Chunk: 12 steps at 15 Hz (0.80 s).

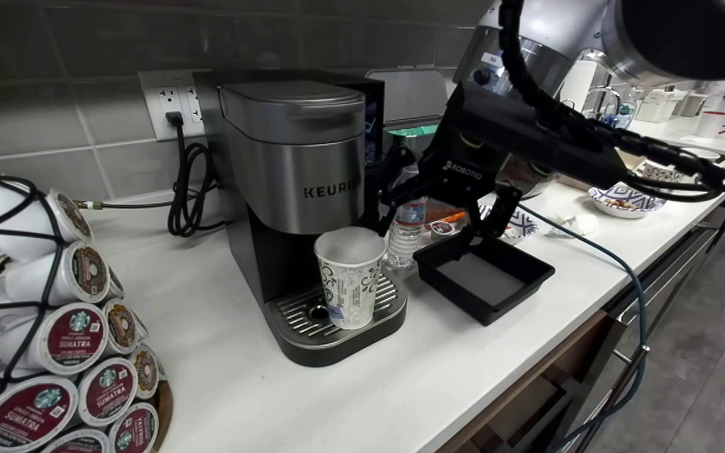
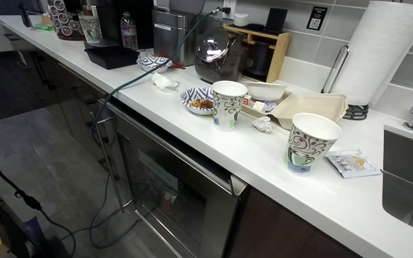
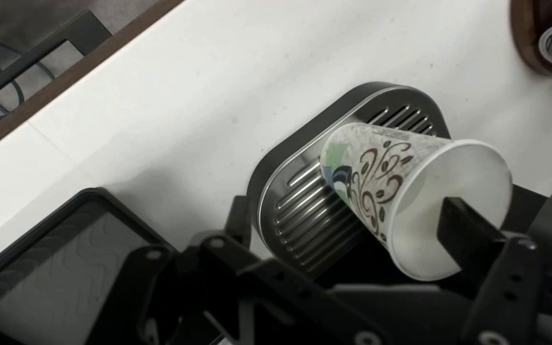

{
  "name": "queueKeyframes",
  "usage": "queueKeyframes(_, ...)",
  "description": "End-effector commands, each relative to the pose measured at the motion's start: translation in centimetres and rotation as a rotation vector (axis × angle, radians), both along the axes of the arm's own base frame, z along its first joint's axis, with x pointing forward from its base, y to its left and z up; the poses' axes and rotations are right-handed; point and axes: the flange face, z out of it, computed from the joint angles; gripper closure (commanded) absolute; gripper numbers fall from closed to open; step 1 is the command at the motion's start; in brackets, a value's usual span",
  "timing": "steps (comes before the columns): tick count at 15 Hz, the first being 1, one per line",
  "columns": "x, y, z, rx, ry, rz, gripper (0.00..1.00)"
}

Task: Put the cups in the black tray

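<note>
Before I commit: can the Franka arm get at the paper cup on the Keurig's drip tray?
Probably yes: the fingers stand open, with nothing seen between them and the paper cup, though the Keurig coffee maker close by may crowd them.

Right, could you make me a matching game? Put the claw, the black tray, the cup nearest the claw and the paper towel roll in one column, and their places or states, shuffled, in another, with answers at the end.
Things:
1. claw
2. black tray
3. patterned cup nearest the claw
4. paper towel roll

Place or state:
A. on a wire holder
B. on the drip tray of the coffee machine
C. wide open
D. on the counter, beside the coffee machine

Right pairs: 1-C, 2-D, 3-B, 4-A
</note>
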Motion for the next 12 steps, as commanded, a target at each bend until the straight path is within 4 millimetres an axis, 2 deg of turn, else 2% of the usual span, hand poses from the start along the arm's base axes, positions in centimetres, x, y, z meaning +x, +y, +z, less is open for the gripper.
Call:
queueKeyframes(1, 0.6, -0.3, -0.5, 0.010, -0.041, 0.009, 0.00)
queueKeyframes(6, 2.0, -1.2, -1.4, 0.045, -0.060, 0.009, 0.00)
queueKeyframes(10, 2.0, -1.4, -2.9, 0.056, -0.025, 0.025, 0.01)
queueKeyframes(11, 2.0, -1.4, -3.2, 0.063, -0.018, 0.028, 0.03)
queueKeyframes(12, 2.0, -1.3, -3.5, 0.070, -0.011, 0.032, 0.10)
